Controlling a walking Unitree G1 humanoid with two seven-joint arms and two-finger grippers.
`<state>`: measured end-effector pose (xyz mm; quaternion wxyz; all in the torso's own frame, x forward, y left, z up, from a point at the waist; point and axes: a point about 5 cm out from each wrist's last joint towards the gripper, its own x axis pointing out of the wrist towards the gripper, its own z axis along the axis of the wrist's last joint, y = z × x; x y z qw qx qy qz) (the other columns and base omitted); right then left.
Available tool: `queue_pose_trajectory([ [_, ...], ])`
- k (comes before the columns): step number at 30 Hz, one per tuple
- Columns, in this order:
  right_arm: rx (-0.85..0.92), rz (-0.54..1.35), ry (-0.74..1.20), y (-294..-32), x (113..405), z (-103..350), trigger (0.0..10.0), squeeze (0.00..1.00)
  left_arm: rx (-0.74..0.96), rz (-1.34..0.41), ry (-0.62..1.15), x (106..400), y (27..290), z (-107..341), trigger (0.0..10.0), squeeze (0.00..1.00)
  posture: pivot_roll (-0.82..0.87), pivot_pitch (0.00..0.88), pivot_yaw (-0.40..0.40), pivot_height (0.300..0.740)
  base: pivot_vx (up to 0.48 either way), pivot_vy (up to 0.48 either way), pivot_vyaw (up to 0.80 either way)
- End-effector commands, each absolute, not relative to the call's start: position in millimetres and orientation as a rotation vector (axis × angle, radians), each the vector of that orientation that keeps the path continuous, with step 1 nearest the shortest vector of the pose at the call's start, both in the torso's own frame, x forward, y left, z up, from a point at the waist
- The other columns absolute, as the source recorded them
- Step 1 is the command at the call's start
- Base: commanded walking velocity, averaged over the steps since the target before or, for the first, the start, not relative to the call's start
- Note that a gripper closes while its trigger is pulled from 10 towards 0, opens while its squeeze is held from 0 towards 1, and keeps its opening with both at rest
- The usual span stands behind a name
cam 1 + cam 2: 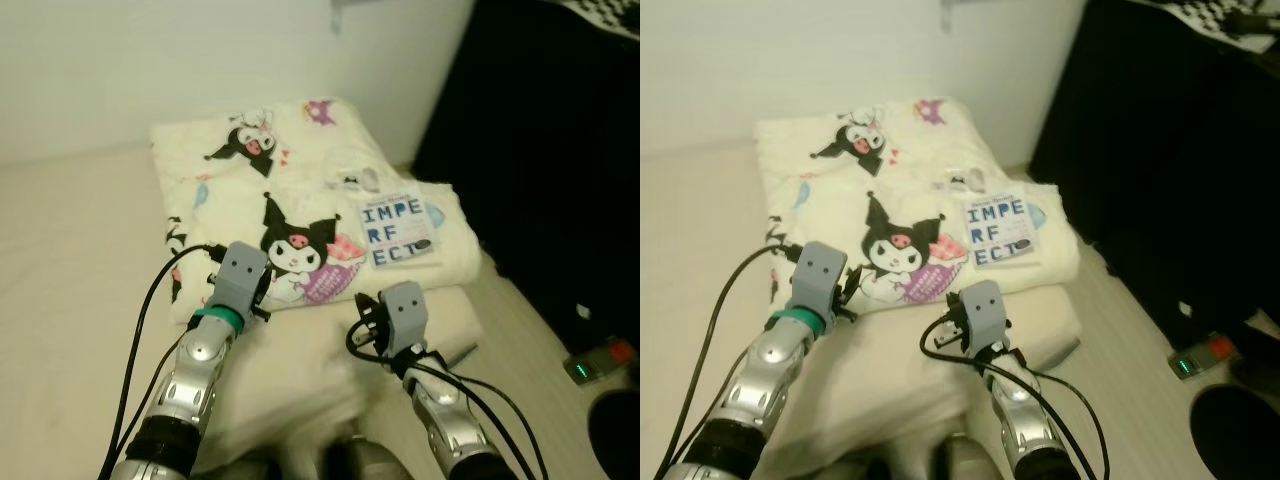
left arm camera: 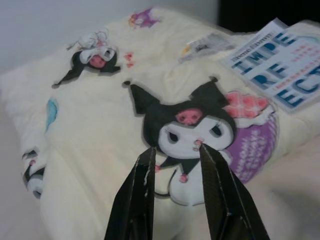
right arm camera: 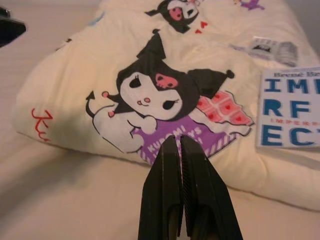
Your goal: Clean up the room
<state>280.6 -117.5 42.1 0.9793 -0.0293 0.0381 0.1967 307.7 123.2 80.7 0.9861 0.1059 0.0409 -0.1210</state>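
folded blanket (image 1: 300, 200) just beyond both grippers.

White wall (image 1: 150, 70) rises behind the bed (image 1: 70, 300). A dark cabinet (image 1: 540, 150) stands to the right of the bed, reaching the wall. On the floor (image 1: 520, 300) between bed and cabinet lies a small device (image 1: 597, 361) with a green light and an orange end.

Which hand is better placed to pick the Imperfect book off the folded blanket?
The right hand, probably. The book lies on the blanket's right side, just beyond it, though its fingers are shut. The left hand is open but farther away.
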Motion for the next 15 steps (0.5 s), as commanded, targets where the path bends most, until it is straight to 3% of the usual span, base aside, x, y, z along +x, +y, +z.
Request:
queue_pose_trajectory([
  [1, -0.045, 0.385, 0.113, -121.5, 274.8, 34.1, 10.0, 0.0, 0.199, -0.256, 0.117, 303.9, 122.1, 74.2, 10.0, 0.0, -0.12, 0.041, 0.032, 0.74, 0.0, 0.0, 0.0],
  [15, -0.019, 0.373, 0.114, -126.7, 276.5, 36.2, 10.0, 0.0, 0.184, -0.269, 0.158, 299.1, 122.5, 68.8, 10.0, 0.0, -0.11, 0.058, 0.036, 0.74, 0.0, 0.0, 0.0],
])
